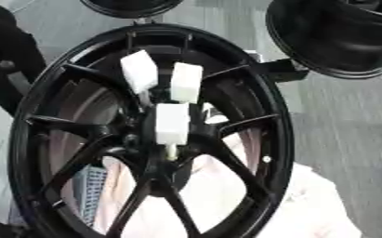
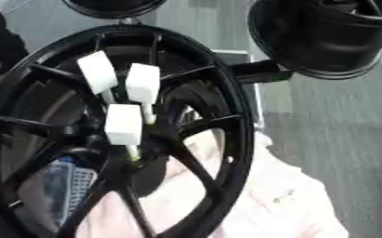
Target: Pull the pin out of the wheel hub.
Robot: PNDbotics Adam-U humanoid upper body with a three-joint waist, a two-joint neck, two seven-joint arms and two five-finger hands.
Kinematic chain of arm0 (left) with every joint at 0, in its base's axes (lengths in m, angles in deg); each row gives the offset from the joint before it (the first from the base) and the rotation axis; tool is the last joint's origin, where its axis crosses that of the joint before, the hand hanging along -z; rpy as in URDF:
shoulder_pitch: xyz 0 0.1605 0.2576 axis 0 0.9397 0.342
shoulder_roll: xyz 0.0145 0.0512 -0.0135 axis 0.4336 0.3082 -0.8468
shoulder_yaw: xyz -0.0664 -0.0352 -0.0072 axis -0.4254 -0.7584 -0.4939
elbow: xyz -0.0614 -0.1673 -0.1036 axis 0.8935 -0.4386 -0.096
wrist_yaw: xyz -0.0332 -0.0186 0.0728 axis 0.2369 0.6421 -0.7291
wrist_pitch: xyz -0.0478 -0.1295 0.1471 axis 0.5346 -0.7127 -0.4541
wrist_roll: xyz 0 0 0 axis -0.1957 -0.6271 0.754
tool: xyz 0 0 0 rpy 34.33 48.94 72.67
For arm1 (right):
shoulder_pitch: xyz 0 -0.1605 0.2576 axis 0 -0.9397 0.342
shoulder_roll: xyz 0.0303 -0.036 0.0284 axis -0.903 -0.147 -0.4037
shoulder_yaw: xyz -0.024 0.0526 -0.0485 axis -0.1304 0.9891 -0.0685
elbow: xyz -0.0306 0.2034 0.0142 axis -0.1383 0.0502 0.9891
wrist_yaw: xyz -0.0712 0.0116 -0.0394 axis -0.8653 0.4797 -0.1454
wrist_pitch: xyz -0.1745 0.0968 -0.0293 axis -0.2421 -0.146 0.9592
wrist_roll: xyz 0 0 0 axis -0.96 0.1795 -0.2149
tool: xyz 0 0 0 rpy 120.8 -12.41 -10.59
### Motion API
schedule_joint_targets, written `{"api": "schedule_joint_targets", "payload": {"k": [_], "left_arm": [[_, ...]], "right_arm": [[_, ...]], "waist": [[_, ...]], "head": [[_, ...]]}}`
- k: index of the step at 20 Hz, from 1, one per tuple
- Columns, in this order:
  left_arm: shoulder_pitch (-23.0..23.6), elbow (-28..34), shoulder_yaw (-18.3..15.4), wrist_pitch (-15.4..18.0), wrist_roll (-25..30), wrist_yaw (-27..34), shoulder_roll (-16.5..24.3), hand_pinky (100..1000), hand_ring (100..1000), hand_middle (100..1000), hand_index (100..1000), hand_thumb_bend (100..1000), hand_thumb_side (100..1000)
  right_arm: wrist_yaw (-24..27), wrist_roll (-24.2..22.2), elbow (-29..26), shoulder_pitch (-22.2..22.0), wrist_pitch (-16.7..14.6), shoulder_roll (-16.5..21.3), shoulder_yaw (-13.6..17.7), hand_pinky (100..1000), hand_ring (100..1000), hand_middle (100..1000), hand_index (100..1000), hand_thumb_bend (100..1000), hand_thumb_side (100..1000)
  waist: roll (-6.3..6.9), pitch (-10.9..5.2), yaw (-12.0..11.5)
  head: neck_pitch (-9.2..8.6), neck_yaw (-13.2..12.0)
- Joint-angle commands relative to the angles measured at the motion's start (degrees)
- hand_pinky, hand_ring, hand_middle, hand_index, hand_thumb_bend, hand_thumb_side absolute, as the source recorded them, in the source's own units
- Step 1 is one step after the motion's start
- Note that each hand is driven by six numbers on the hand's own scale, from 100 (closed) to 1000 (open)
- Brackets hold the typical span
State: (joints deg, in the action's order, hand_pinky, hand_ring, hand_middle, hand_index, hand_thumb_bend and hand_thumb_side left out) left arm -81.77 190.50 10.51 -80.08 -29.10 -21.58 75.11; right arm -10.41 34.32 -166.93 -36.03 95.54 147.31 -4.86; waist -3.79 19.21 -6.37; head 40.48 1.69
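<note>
A black wheel hub (image 1: 149, 135) fills the frame's centre, three white block-headed pins (image 1: 172, 123) clustered at its middle, the lowest still seated near the hub's core. No robot hand or fingers appear, so their state cannot be told.

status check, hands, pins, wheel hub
Neither hand in view. Three white-capped pins seated in black wheel hub. Second wheel stands apart, upper right; nothing blocking.
</note>
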Motion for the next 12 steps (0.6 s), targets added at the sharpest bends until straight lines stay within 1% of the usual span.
{"api": "schedule_joint_targets", "payload": {"k": [1, 2, 5, 9, 12], "left_arm": [[-0.65, 0.93, -0.04, 0.09, 0.32, 0.19, 2.24, 867, 602, 703, 710, 100, 440], [-0.71, 0.93, 0.03, 0.09, 0.39, 0.19, 2.36, 867, 602, 704, 710, 100, 440], [-0.93, 0.93, 0.24, 0.09, 0.63, 0.24, 2.60, 868, 603, 704, 710, 100, 441], [-1.32, 0.93, 0.44, 0.09, 0.89, 0.41, 2.76, 867, 603, 705, 711, 100, 439], [-1.79, 0.93, 0.73, 0.09, 1.21, 0.66, 2.83, 867, 603, 705, 711, 100, 436]], "right_arm": [[-2.69, -6.87, -0.99, 0.74, -1.74, 6.30, -0.61, 1000, 816, 745, 801, 100, 255], [-3.02, -8.80, -0.99, 1.07, -2.31, 7.64, -1.21, 1000, 825, 753, 806, 100, 283], [-3.44, -13.21, -0.99, 3.00, -3.27, 11.02, -2.80, 1000, 834, 758, 811, 100, 323], [-2.35, -16.43, -0.99, 7.57, -4.73, 15.14, -5.67, 1000, 837, 761, 814, 100, 345], [-0.75, -18.07, -0.99, 11.91, -6.56, 18.07, -8.72, 1000, 835, 760, 812, 100, 343]], "waist": [[-0.07, -1.16, -0.06], [-0.18, -1.14, -0.14], [-0.48, -1.09, -0.40], [-0.75, -1.11, -1.15], [-0.89, -1.22, -1.93]], "head": [[-0.74, -0.23], [-0.90, -0.22], [-1.36, 0.00], [-2.01, 0.69], [-2.53, 1.60]]}}
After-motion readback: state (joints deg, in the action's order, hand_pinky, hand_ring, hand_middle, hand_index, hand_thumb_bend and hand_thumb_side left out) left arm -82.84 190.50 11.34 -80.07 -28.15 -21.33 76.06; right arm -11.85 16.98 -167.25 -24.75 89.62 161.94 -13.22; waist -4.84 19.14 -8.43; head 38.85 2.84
